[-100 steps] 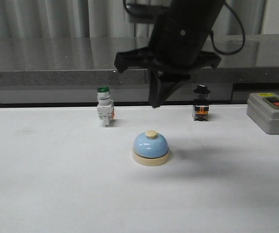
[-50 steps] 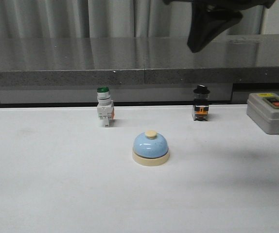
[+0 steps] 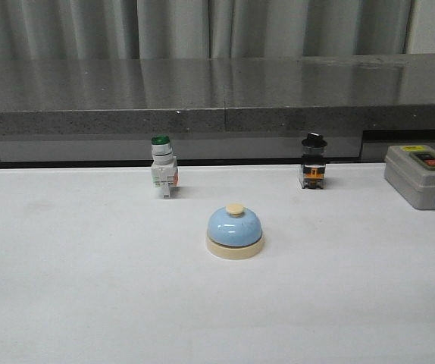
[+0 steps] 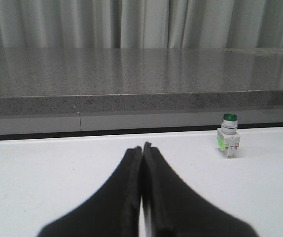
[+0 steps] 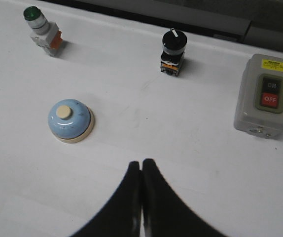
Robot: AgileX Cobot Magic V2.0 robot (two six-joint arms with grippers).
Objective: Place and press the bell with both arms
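Right arm has left the front view since the earlier frames; only a dark corner remains at the upper right. Bell (image 3: 235, 231) unmoved, upright at centre of the white surface (image 3: 66, 303). Right gripper (image 5: 141, 165) pressed together, high above, bell well apart. Left gripper (image 4: 142, 148) pressed together, bell barely in its view.

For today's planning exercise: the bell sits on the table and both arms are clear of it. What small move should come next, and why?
Probably keep drawing the right gripper up and away from the bell. The bell stands upright and alone on the table, and the right wrist view shows shut fingers well off it, so nothing is pressing now.
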